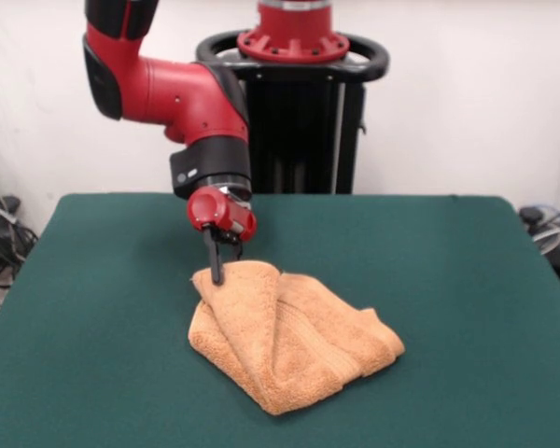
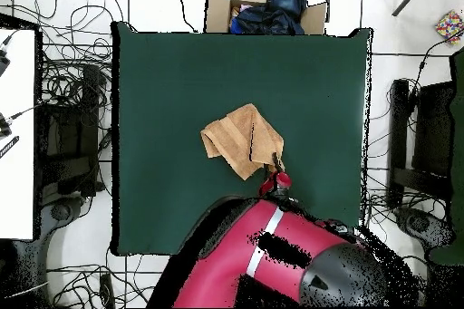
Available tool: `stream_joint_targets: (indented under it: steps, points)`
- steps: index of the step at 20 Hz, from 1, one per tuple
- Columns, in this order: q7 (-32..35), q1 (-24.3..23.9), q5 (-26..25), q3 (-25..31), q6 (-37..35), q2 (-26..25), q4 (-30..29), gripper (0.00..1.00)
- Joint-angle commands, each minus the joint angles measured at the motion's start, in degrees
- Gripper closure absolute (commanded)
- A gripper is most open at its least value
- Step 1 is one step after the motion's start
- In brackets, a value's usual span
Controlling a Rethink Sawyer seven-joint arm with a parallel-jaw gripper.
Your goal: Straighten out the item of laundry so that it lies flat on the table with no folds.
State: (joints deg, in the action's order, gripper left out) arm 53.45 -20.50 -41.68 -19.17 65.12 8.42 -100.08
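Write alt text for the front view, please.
A light orange towel lies folded over itself on a dark green table. The red arm's gripper reaches down to the towel's far left corner.

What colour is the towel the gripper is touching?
Light orange; the towel shows best in the front view, lying folded on the green table.

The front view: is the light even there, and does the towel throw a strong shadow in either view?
Front view: even, soft light; the folded light orange terry towel throws only a faint shadow on the dark green felt table. Overhead view: flat light, no clear shadow beside the towel.
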Motion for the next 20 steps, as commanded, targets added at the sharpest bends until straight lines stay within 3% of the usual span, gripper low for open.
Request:
stream_joint_targets:
  steps: [1, 12, 13, 20]
  points:
    - [14.81, 1.98, 1.28, 9.26, -7.26, 1.05, 7.04, 0.00]
    - [13.94, 1.76, 1.93, 9.82, -8.65, 1.96, 6.58, 0.00]
    - [14.35, 1.55, 1.22, 10.14, -9.03, 2.16, 6.68, 1.00]
    - [16.47, 0.79, -0.55, 11.16, -10.54, 3.06, 6.93, 1.00]
